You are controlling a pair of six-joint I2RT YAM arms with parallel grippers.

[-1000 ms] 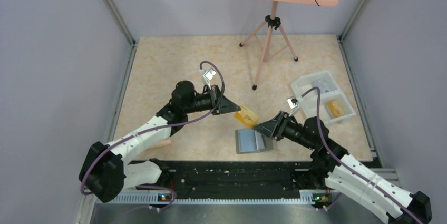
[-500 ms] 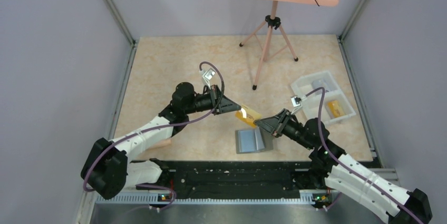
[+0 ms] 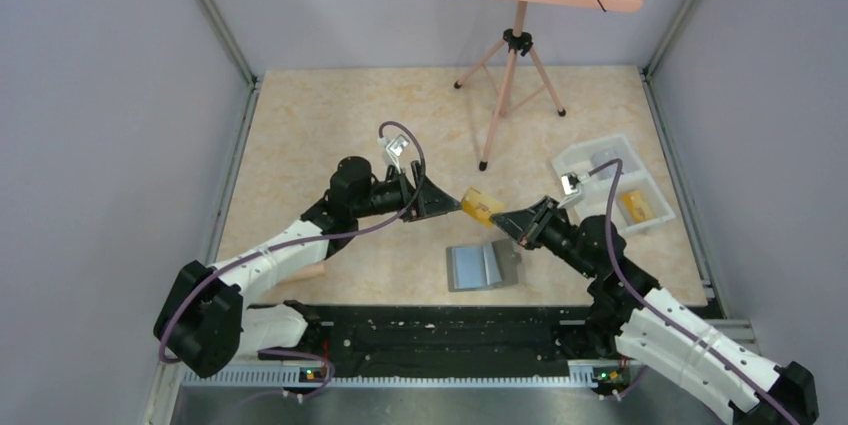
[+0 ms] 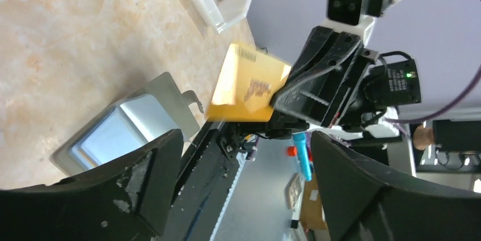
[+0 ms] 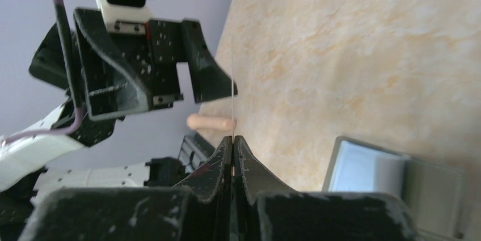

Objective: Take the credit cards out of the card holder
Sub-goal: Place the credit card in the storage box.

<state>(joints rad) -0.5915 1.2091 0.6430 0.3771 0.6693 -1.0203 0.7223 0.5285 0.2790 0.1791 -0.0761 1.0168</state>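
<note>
A yellow-orange credit card (image 3: 481, 205) hangs in the air between the two arms. My right gripper (image 3: 502, 221) is shut on its right edge; in the right wrist view the card (image 5: 232, 96) shows edge-on as a thin line rising out of the closed gripper (image 5: 233, 139). My left gripper (image 3: 455, 205) stands open just left of the card, apart from it, and its own view shows the card (image 4: 249, 85) beyond the spread gripper (image 4: 247, 139). The card holder (image 3: 482, 266) lies unfolded on the table below, pale blue-grey pockets facing up (image 4: 110, 133).
A white compartmented tray (image 3: 600, 160) at the right holds a yellow card (image 3: 636, 206) and a pale one. A pink tripod stand (image 3: 510, 75) rises at the back. A small pinkish peg (image 3: 305, 273) lies near the left arm. Side walls close in the table.
The left gripper has opened and let go of the yellow card. The right gripper has closed on it, and the card now sits slightly farther right and back.
</note>
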